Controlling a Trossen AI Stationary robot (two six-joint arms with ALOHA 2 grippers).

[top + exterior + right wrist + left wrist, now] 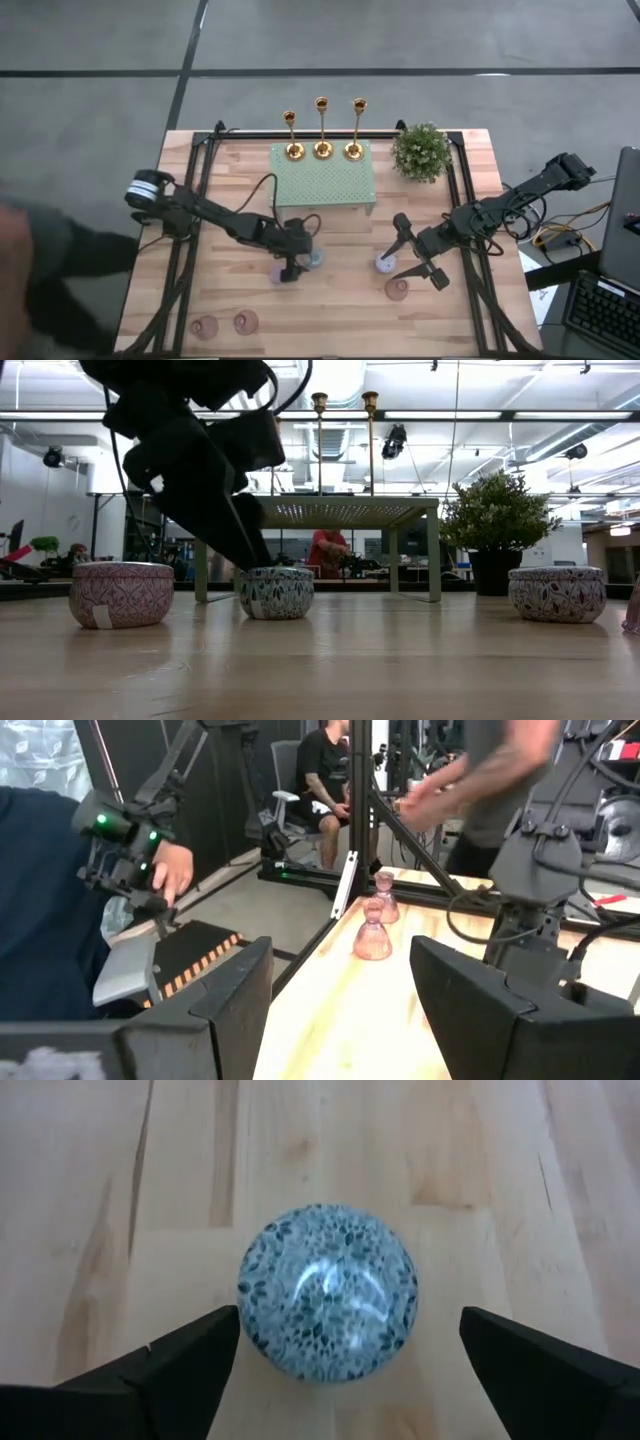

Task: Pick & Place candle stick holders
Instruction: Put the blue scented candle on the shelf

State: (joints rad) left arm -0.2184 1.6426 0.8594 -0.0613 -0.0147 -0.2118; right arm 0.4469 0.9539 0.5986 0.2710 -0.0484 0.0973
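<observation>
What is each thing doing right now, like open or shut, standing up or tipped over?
left gripper: open, fingers either side of the blue holder.
blue holder: upright on the table, not gripped.
right gripper: open, empty.
gold candlesticks: upright on the green stand.
plant: upright.

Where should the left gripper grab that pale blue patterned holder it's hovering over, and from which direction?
Grip the blue holder across its round side wall, coming down at a slant from above. The left gripper is already open with a finger on either side. The holder sits upright, low and round, so any opposite pair of wall points should do.
</observation>
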